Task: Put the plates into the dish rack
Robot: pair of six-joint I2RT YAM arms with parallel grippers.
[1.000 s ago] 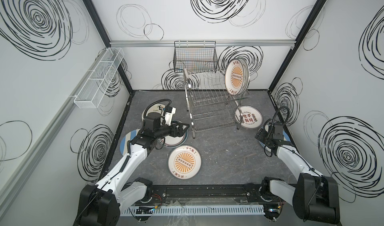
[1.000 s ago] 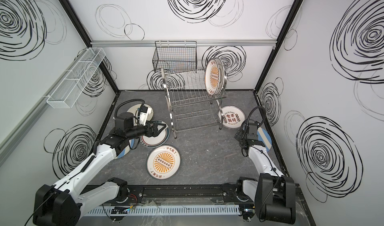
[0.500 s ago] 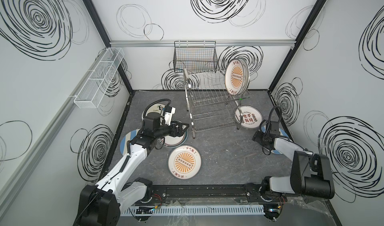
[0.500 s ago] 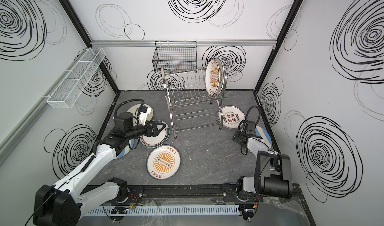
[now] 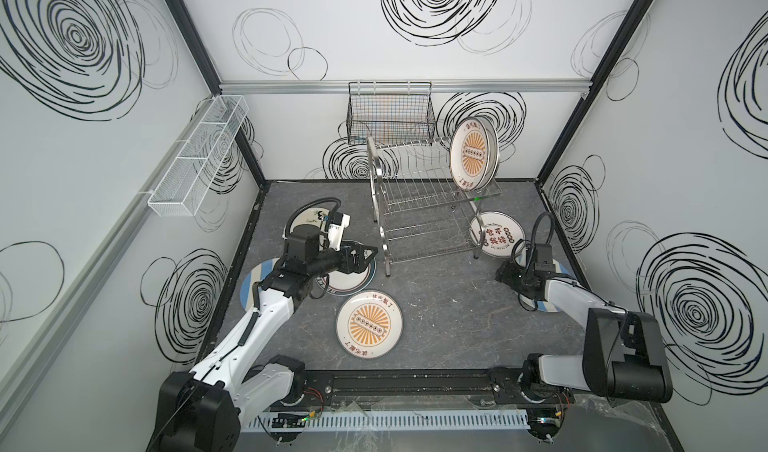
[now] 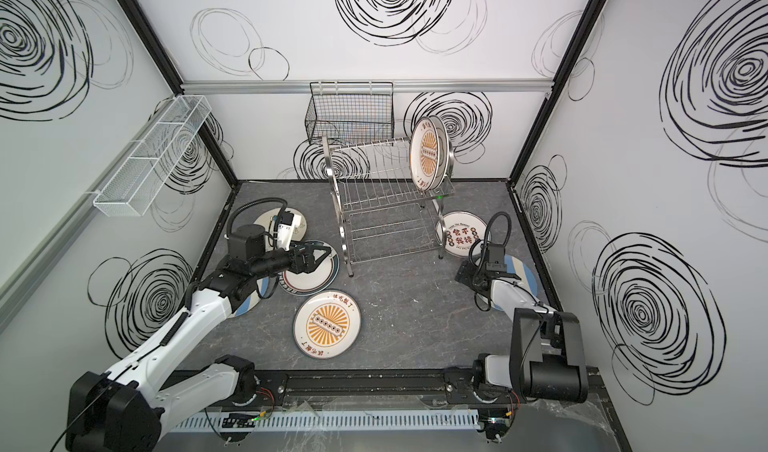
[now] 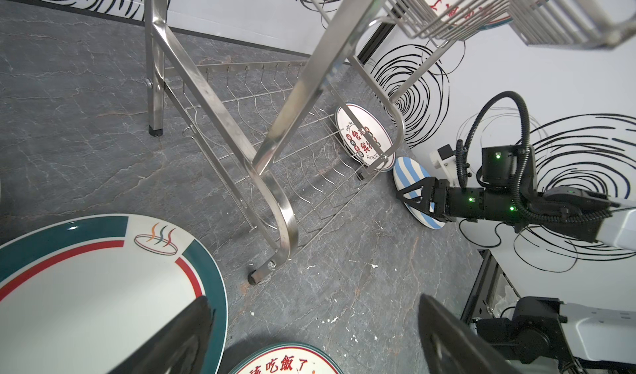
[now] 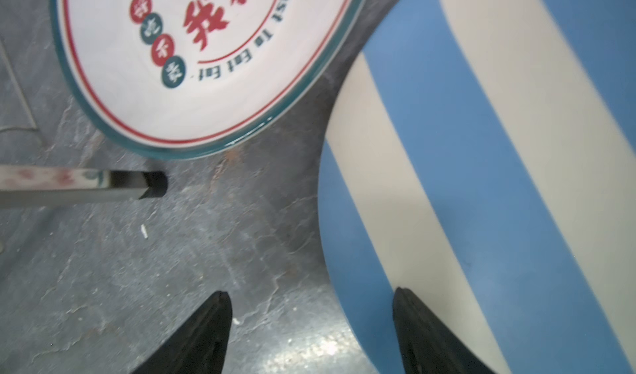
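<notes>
The left arm [image 5: 274, 304] hides most of the left striped plate [image 5: 251, 281] and part of a white plate [image 5: 305, 221]; the right arm [image 6: 511, 296] covers much of the right striped plate [image 6: 523, 275].

Right hand [image 8: 309, 334], wide open, hovers over striped plate's [image 8: 481, 183] rim near character plate [image 8: 206, 62].

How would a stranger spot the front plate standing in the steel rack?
Find the two-tier steel wire rack at the table's back. At its upper right end stands a round orange sunburst plate, the front one of the upright plates; its twin lies flat.
</notes>
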